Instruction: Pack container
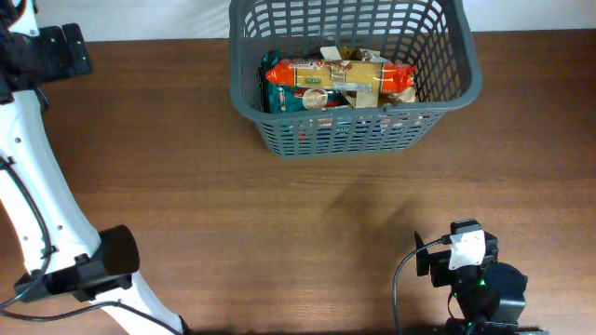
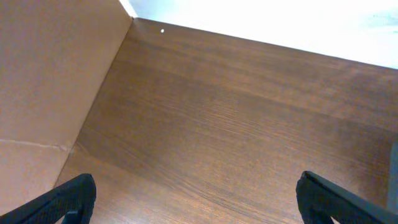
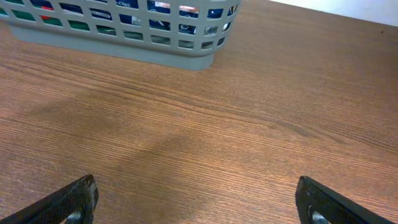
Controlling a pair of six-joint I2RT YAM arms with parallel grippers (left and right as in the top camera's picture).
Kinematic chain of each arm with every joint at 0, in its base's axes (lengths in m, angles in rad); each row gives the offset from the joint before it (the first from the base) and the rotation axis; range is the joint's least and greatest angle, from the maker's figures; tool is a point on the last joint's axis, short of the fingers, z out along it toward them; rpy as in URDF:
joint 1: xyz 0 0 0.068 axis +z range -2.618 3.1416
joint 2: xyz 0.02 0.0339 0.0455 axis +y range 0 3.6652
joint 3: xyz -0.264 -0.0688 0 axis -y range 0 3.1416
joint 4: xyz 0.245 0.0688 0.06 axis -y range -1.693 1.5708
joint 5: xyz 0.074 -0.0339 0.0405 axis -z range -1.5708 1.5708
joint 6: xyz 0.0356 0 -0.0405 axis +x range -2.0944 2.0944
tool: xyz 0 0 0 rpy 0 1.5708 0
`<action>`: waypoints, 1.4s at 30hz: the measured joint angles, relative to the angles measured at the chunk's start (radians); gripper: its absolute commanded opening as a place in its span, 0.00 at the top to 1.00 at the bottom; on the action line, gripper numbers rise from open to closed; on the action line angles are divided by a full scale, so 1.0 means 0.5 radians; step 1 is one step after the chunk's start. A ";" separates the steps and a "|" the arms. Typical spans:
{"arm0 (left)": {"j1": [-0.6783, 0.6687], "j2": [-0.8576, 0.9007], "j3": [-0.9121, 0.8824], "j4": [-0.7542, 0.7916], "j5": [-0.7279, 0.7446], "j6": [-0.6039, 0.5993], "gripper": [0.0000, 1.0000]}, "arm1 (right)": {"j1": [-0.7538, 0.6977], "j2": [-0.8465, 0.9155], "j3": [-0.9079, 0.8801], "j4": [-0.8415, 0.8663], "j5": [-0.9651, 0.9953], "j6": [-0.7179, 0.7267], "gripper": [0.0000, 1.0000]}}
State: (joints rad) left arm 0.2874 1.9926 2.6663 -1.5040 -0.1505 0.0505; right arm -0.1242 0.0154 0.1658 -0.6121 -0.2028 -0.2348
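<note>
The container, a dark grey lattice basket, stands at the far middle of the wooden table. Several food packets lie inside it, with an orange-red packet on top and a green one below at the left. The basket's lower corner also shows in the right wrist view. My right gripper is open and empty over bare table, well short of the basket. My left gripper is open and empty over bare table at the far left.
A brown cardboard wall stands along the left of the left wrist view. The table's back edge meets a white surface. The left arm runs along the left side, and the right arm's gripper and wrist are at the near right.
</note>
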 measured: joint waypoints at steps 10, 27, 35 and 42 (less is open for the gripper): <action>0.000 0.000 0.000 -0.001 0.000 0.000 0.01 | 0.000 0.000 0.000 -0.001 0.000 0.000 0.01; 0.000 -0.024 -0.018 0.002 0.001 0.000 0.01 | 0.000 0.000 0.000 0.000 0.000 -0.001 0.01; 0.000 -0.616 -0.611 0.005 0.001 0.001 0.01 | 0.000 -0.001 0.000 0.000 0.000 0.001 0.01; -0.143 -1.450 -1.596 0.324 -0.008 -0.007 0.01 | 0.000 -0.002 0.000 0.000 0.000 0.000 0.01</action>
State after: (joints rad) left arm 0.2161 1.2675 1.8683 -1.3418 -0.1547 0.0471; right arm -0.1242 0.0147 0.1658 -0.6121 -0.2028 -0.2348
